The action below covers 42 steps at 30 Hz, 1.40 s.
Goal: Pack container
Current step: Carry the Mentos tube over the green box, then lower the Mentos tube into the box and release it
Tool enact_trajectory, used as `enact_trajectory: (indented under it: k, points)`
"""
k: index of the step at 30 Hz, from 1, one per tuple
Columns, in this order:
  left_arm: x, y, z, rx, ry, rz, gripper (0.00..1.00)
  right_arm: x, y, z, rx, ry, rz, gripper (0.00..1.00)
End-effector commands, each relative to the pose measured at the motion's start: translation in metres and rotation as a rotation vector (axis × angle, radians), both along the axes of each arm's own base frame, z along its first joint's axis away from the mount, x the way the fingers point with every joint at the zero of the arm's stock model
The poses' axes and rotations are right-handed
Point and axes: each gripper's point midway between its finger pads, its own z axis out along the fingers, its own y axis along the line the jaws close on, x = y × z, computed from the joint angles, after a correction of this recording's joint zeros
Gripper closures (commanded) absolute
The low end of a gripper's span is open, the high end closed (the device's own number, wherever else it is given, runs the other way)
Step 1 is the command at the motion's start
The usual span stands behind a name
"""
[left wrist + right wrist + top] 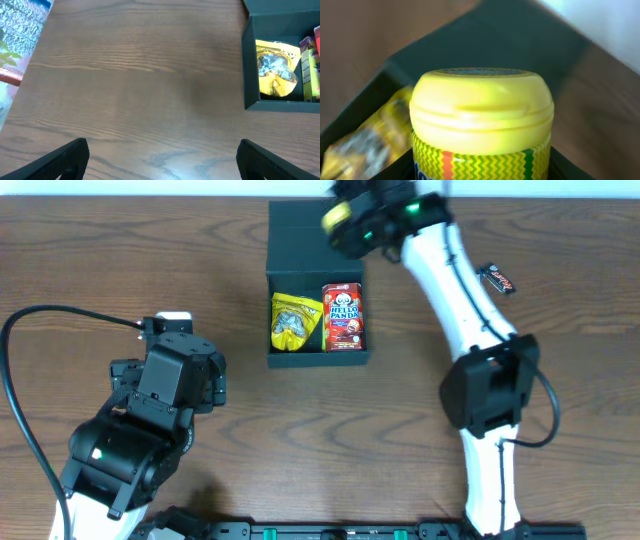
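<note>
Your right gripper (348,228) pinched a yellow-lidded can (481,120) over the far side of the box (318,360); your left gripper (160,161) hung spread, near left.

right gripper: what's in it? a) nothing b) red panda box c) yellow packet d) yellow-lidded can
D, the right wrist view is filled by a yellow-lidded can held in the right gripper, while the panda box and packet lie in the container.
</note>
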Motion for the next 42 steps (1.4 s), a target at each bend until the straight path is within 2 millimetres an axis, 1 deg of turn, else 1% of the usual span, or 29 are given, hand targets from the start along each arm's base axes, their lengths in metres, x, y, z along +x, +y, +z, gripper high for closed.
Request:
enact_trajectory:
  k: [1, 4, 7, 9, 12, 15, 18, 19, 23, 28, 33, 35, 36, 38, 39, 42]
  points:
    - [0.000, 0.001, 0.002, -0.009, -0.005, 0.009, 0.05, -0.017, 0.027, 0.007, -0.055, -0.080, 0.257, 0.88]
    - [0.000, 0.001, 0.002, -0.009, -0.005, 0.010, 0.05, -0.038, 0.045, 0.004, -0.056, -0.076, 0.401, 0.94]
    - [0.000, 0.001, 0.002, -0.009, -0.006, 0.010, 0.05, -0.051, 0.054, 0.000, -0.091, -0.079, 0.483, 0.97]
    - [0.000, 0.001, 0.002, -0.009, -0.005, 0.009, 0.05, -0.059, 0.058, -0.003, -0.116, -0.083, 0.544, 0.97]
    - [0.000, 0.001, 0.002, -0.009, -0.005, 0.010, 0.05, -0.070, 0.066, -0.006, -0.130, -0.075, 0.589, 0.97]
    - [0.000, 0.001, 0.002, -0.009, -0.005, 0.009, 0.05, -0.076, 0.072, -0.012, -0.142, -0.072, 0.617, 0.97]
    - [0.000, 0.001, 0.002, -0.009, -0.005, 0.009, 0.05, -0.078, 0.074, -0.025, -0.191, -0.072, 0.644, 0.95]
    - [0.000, 0.001, 0.002, -0.009, -0.006, 0.009, 0.05, -0.076, 0.072, -0.032, -0.221, -0.071, 0.639, 0.93]
    - [0.000, 0.001, 0.002, -0.009, -0.005, 0.009, 0.05, -0.070, 0.069, -0.047, -0.262, -0.063, 0.624, 0.92]
    - [0.000, 0.001, 0.002, -0.009, -0.005, 0.009, 0.05, -0.068, 0.065, -0.059, -0.286, -0.050, 0.616, 0.89]
    - [0.000, 0.001, 0.002, -0.009, -0.005, 0.009, 0.05, -0.067, 0.064, -0.064, -0.296, -0.049, 0.612, 0.81]
    - [0.000, 0.001, 0.002, -0.009, -0.005, 0.010, 0.05, -0.066, 0.065, -0.065, -0.295, -0.053, 0.611, 0.76]
    - [0.000, 0.001, 0.002, -0.009, -0.005, 0.010, 0.05, -0.065, 0.065, -0.064, -0.294, -0.055, 0.611, 0.64]
    - [0.000, 0.001, 0.002, -0.009, -0.005, 0.010, 0.05, -0.064, 0.065, -0.064, -0.293, -0.059, 0.610, 0.49]
    - [0.000, 0.001, 0.002, -0.009, -0.005, 0.010, 0.05, -0.064, 0.065, -0.064, -0.292, -0.061, 0.610, 0.37]
    - [0.000, 0.001, 0.002, -0.009, -0.005, 0.010, 0.05, -0.064, 0.066, -0.064, -0.291, -0.063, 0.610, 0.16]
